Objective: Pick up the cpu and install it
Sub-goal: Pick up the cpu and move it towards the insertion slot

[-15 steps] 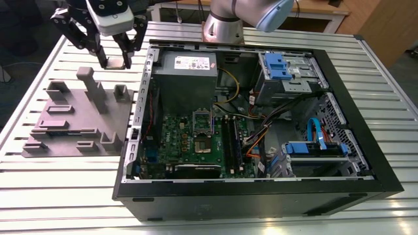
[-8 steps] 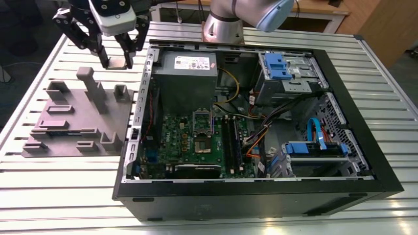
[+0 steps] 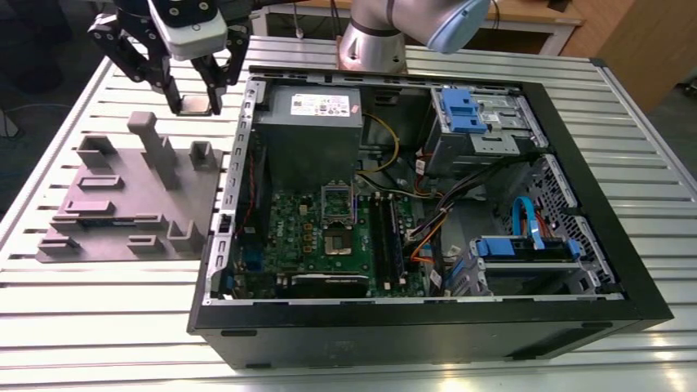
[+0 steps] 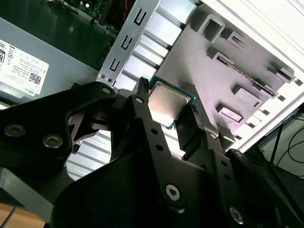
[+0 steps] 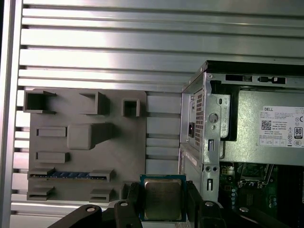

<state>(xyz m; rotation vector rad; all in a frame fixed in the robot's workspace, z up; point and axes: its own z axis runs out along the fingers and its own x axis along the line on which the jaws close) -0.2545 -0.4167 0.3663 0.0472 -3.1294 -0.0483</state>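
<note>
1. Ribbed aluminium slats form the table [image 3: 98, 327]. An open black computer case [image 3: 436, 327] lies on its side across the middle and towards the exterior view's right.
2. On the exterior view's left, beside the case, sits a purple-grey plastic tray [image 3: 136, 192] with upright blocks of differing heights.
3. The gripper [image 3: 194, 104] hangs over the far left part of the table, just beyond the tray's far edge and just left of the case's far corner.
4. Its black fingers [image 5: 134, 195] are drawn in narrow and pinch the cpu [image 5: 162, 199] by two opposite edges.
5. The cpu is held off the table with its silver-grey metal top facing the wrist cameras. A thin blue-green rim shows around that top in both wrist views.
6. Inside the case, the green motherboard [image 3: 294, 237] fills the near left part. Its processor socket [image 3: 339, 241] lies near the board's middle, well apart from the held chip.
7. A grey power supply [image 3: 310, 122] with a white label occupies the far left corner of the case, near the gripper.
8. Blue drive brackets [image 3: 463, 110] sit on the case's right side, with orange, yellow and black cables running between them and the board.
9. The arm's silver base [image 3: 370, 41] stands on the table behind the case's far wall.
</note>
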